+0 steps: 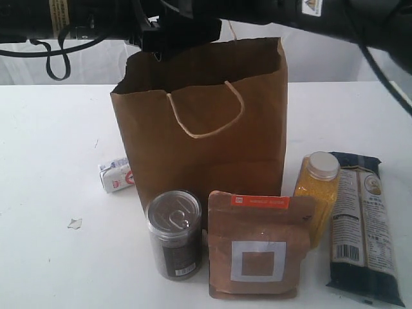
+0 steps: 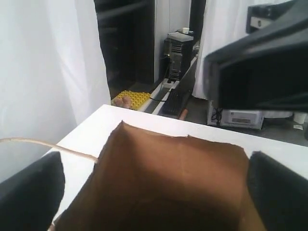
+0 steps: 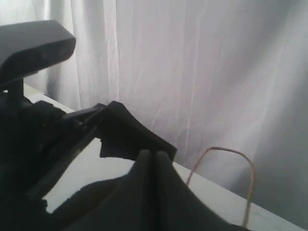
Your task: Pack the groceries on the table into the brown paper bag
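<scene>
The brown paper bag [image 1: 206, 135] stands upright and open mid-table. My left gripper [image 1: 172, 33] hovers over its opening. In the left wrist view it is open [image 2: 154, 207], one finger [image 2: 29, 195] on each side of the bag's dark inside [image 2: 173, 183]. My right gripper [image 3: 154, 166] is shut near the bag's back handle [image 3: 226, 153], with nothing visible between its fingers. In front of the bag stand the clear pull-tab can [image 1: 174, 233], the brown pouch [image 1: 257, 248] and the yellow-grain bottle [image 1: 317, 190]. The dark-blue packet [image 1: 360, 225] lies at the right, the small carton [image 1: 116, 175] at the left. The gold-lidded jar is out of view.
The right arm [image 1: 335, 16] crosses above the bag from the right, close to the left arm [image 1: 71, 19]. A small scrap [image 1: 75, 223] lies on the white table [image 1: 51, 129] at the left. White curtains hang behind the table.
</scene>
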